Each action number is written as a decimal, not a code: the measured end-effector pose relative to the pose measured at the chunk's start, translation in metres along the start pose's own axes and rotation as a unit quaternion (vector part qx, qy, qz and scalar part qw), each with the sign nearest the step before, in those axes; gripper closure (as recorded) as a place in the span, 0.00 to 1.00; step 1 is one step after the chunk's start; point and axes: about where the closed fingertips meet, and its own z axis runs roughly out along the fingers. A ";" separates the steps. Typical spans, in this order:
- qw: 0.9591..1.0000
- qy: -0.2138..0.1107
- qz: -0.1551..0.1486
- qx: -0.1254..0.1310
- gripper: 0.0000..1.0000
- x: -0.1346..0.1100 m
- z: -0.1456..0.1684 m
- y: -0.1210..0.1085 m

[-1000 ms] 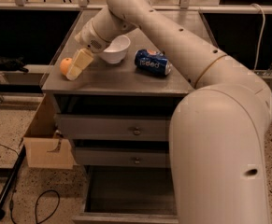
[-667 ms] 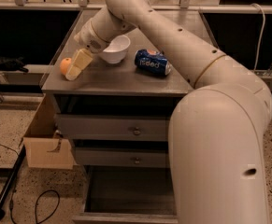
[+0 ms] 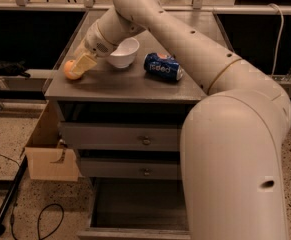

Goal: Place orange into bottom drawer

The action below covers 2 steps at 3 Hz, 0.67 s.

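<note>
The arm [image 3: 195, 49] fills the right side of the view. Its broad base rises in the foreground, and the cream-coloured links run up and to the left across the cabinet. The last link then bends down toward the front left corner of the tabletop [image 3: 135, 86].

The gripper [image 3: 80, 68] sits low at that corner, tilted down and to the left, and its pale tip overlaps the right side of the orange [image 3: 68, 70]. The orange is at the tabletop's left edge, near the front. Its left half shows and the rest is hidden behind the gripper. I cannot tell whether the gripper is clenched on the fruit or only set against it, nor whether the orange is resting on the surface or just above it.

Just behind the wrist stands a white bowl [image 3: 123, 53], upright. A blue soda can [image 3: 163, 66] lies on its side to the right of the bowl, apart from it.

Below the tabletop, the two upper drawers [image 3: 130, 136] are closed, each with a small round knob. The bottom drawer [image 3: 135, 209] is pulled out, and its dark interior is open to view. A cardboard box [image 3: 50, 156] stands on the floor beside the cabinet's left side.
</note>
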 end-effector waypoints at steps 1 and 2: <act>1.000 0.000 0.000 0.000 0.66 0.000 0.000 0.000; 1.000 0.000 0.000 0.000 0.88 0.000 0.000 0.000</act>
